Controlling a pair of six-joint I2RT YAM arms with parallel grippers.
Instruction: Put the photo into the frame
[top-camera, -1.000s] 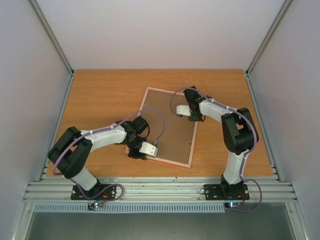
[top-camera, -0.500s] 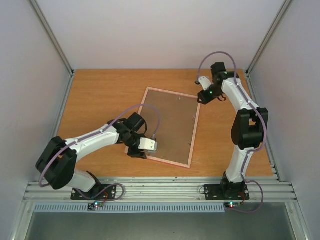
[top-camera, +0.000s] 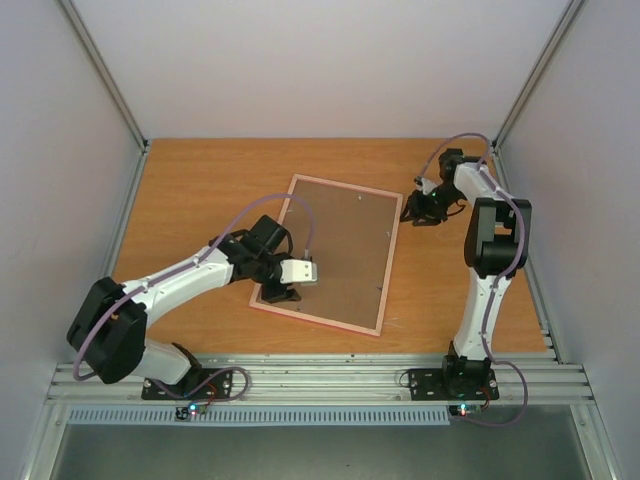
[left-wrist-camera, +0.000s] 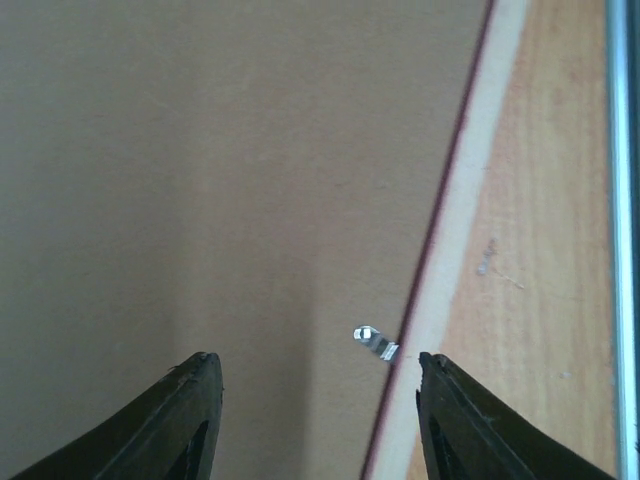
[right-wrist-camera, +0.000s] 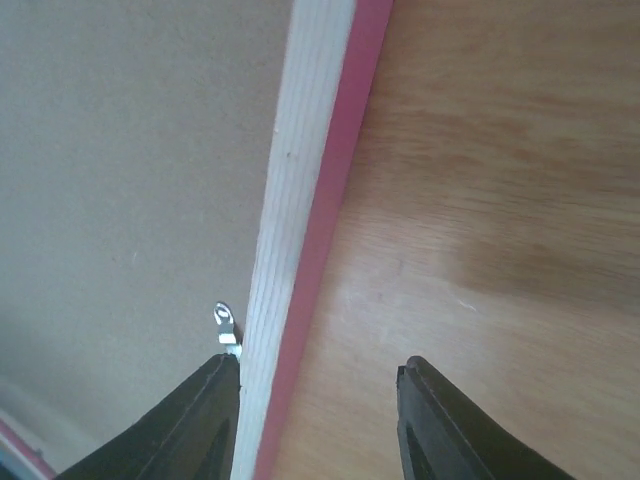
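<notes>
The pink frame (top-camera: 347, 186) lies face down in the middle of the table, with a plain brown backing board (top-camera: 340, 250) filling it. The photo is hidden. My left gripper (top-camera: 281, 295) hovers open over the frame's near left corner. In the left wrist view this left gripper (left-wrist-camera: 315, 365) has its jaws apart above the board (left-wrist-camera: 220, 180), the frame rim (left-wrist-camera: 452, 235) and a small metal tab (left-wrist-camera: 376, 342). My right gripper (top-camera: 418, 212) is open at the frame's far right side. In its own view the right gripper (right-wrist-camera: 318, 362) straddles the rim (right-wrist-camera: 300, 150) beside another tab (right-wrist-camera: 227, 325).
The wooden table (top-camera: 200, 190) is walled by grey panels on the left, back and right. A metal rail (top-camera: 320, 378) runs along the near edge by the arm bases. In the left wrist view the rail (left-wrist-camera: 622, 200) shows at the right.
My right arm swung from above the board's far part out to the frame's far right edge. My left gripper shifted slightly over the near left corner. Both grippers opened wider.
</notes>
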